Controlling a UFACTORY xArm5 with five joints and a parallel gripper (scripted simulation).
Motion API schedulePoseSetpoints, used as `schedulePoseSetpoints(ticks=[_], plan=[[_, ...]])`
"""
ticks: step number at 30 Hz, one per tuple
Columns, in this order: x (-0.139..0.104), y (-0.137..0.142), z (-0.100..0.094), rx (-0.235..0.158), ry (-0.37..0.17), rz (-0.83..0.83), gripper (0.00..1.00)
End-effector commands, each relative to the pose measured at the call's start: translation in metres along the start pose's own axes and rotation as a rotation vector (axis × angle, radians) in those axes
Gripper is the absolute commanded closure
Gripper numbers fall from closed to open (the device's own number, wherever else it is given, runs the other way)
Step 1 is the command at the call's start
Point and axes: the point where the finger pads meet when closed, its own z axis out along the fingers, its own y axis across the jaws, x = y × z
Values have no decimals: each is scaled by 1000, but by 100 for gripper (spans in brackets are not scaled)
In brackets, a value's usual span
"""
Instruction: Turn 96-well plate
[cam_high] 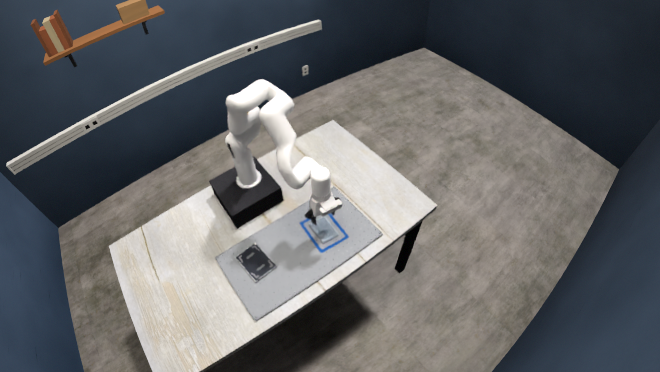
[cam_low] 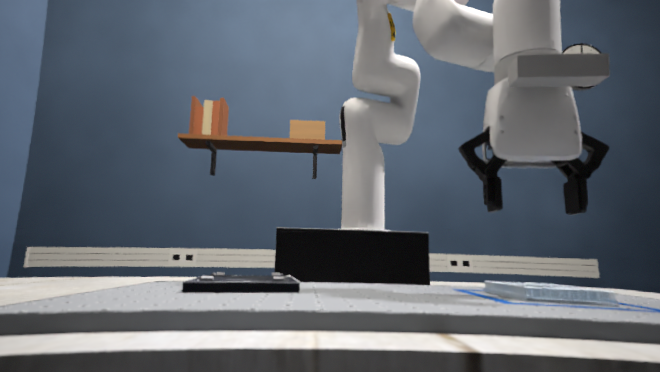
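The clear 96-well plate (cam_high: 325, 232) (cam_low: 547, 292) lies flat on the grey mat (cam_high: 295, 280) (cam_low: 350, 300) inside a blue marked rectangle (cam_high: 314, 244) (cam_low: 475, 294), away from the nest. The black plate nest N1 (cam_high: 255, 261) (cam_low: 241, 284) stands empty on the left part of the mat, with small light locators at its corners. My gripper (cam_high: 321, 217) (cam_low: 533, 200) is open and empty. It hangs well above the plate, with its fingers spread to either side. I cannot tell which corner of the plate is cut off.
The arm's black base block (cam_high: 246, 194) (cam_low: 352, 255) stands on the white wooden table (cam_high: 170, 300) (cam_low: 300, 345) behind the mat. A wall shelf (cam_high: 95, 35) (cam_low: 260, 142) with books and a box hangs far behind.
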Motion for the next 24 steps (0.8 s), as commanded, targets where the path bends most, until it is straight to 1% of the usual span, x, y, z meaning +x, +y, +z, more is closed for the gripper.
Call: schedulePoseSetpoints(ticks=[1, 17, 24], plan=[[0, 0, -1, 6, -1, 0, 0], [0, 0, -1, 6, -1, 0, 0], [0, 0, -1, 6, -1, -233, 0]])
